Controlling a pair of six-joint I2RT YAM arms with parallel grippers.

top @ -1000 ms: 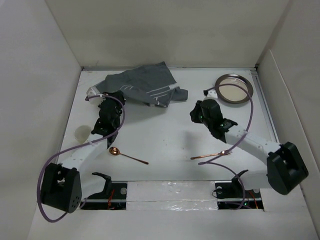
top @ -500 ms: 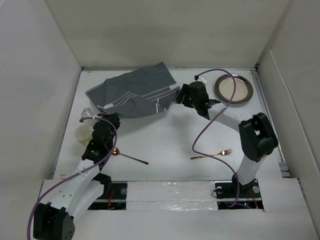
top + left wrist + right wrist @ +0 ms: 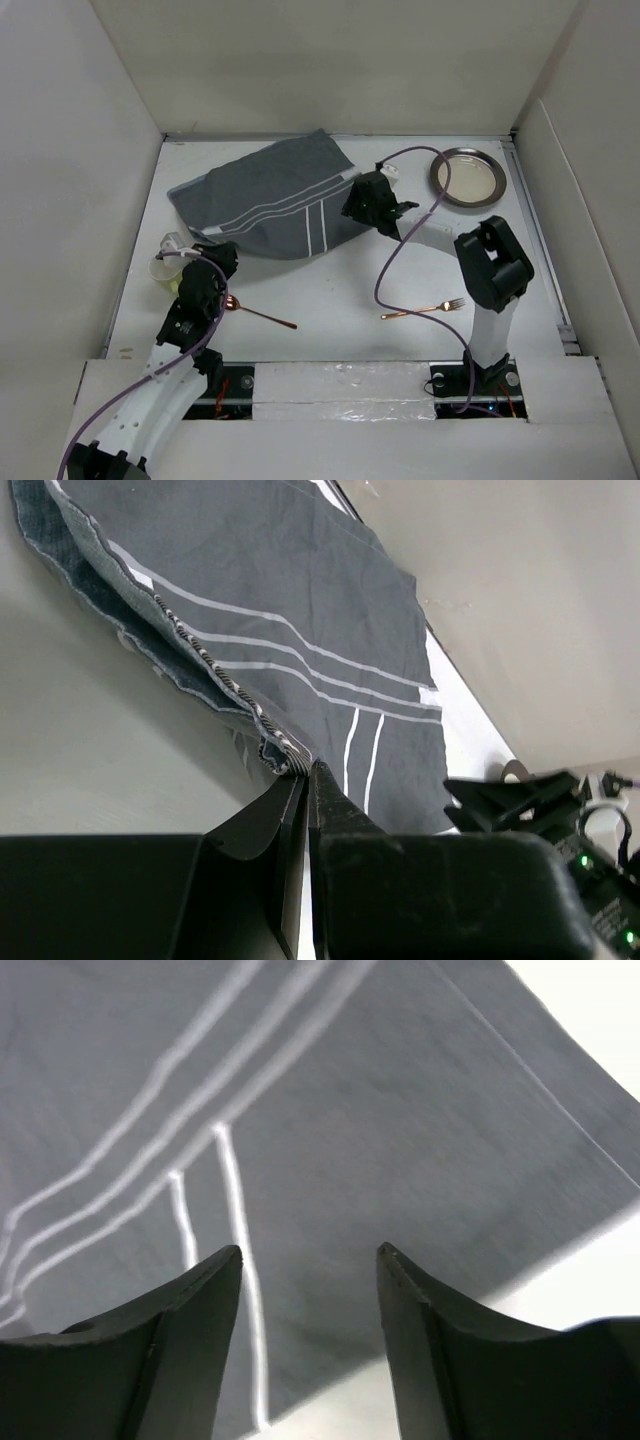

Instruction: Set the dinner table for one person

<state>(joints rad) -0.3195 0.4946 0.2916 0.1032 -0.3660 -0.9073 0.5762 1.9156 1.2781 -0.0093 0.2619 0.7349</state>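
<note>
White-walled table point(image 3: 340, 275) under both arms, grey striped placemat point(image 3: 270, 195) toward its far left, left pincer point(image 3: 308, 770) clamped on the placemat's near edge (fold lifted), right pincer point(image 3: 310, 1250) spread wide, empty, over its right side, plate point(image 3: 468, 177) far right.

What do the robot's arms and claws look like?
The left arm and right arm are white tubes with chunky black joints. A loose purple cable loops along each. The left claw and right claw each have two flat black fingers.
</note>
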